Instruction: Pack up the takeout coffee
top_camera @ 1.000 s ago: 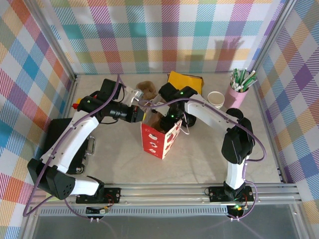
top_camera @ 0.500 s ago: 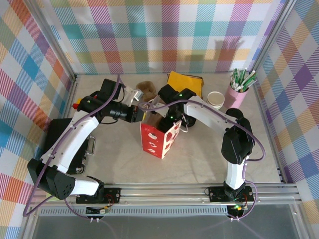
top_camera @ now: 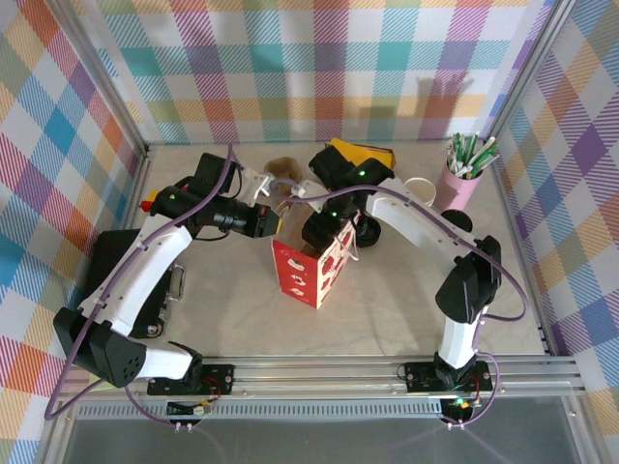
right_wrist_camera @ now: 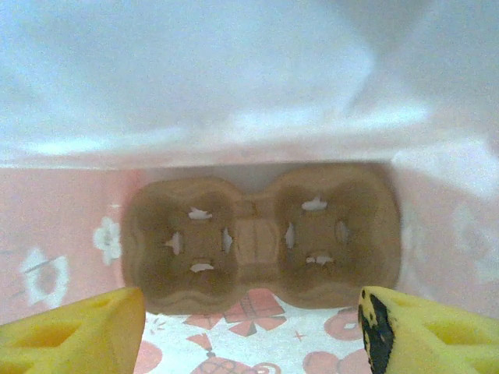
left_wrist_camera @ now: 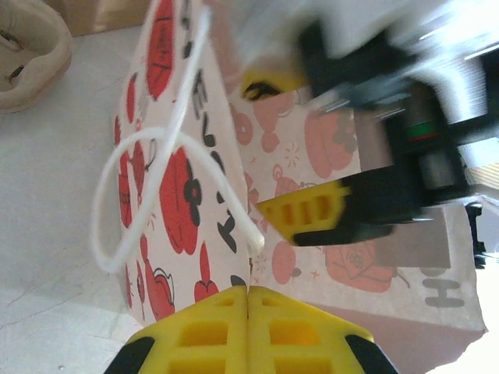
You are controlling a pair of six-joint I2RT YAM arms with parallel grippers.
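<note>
The carrier (right_wrist_camera: 261, 238) sits in the bag (top_camera: 311, 271); right fingers (right_wrist_camera: 70, 331) apart, left fingers (left_wrist_camera: 210, 331) clamped on bag rim. The cup (top_camera: 419, 191), upper right of the tabletop (top_camera: 387, 300), is not yet packed.

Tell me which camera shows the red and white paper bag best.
Top external: it takes in the whole bag, upright mid-table. Left wrist gives a close, partly blurred slice of its printed side and white handle. Right wrist looks inside, at its pink walls and a brown cup carrier on the bottom.
</note>
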